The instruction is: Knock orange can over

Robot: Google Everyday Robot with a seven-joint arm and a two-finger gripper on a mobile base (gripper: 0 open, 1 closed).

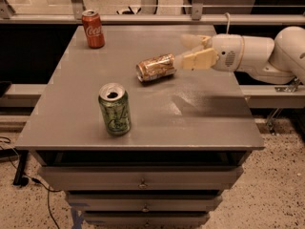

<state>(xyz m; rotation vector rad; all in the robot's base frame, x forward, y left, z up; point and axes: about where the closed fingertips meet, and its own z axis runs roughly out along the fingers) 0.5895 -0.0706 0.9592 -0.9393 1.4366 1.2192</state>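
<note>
The orange can [156, 67] lies on its side near the middle of the grey table [143, 123], its silver top facing front-left. My gripper [187, 50] hangs just right of the can, coming in from the right on a white arm. Its pale fingers [196, 60] are spread apart and hold nothing; the near one is close to the can's base.
A green can [115, 109] stands upright at the front left, top opened. A red Coca-Cola can [93, 28] stands upright at the back left corner. Drawers sit under the tabletop. A rail runs behind the table.
</note>
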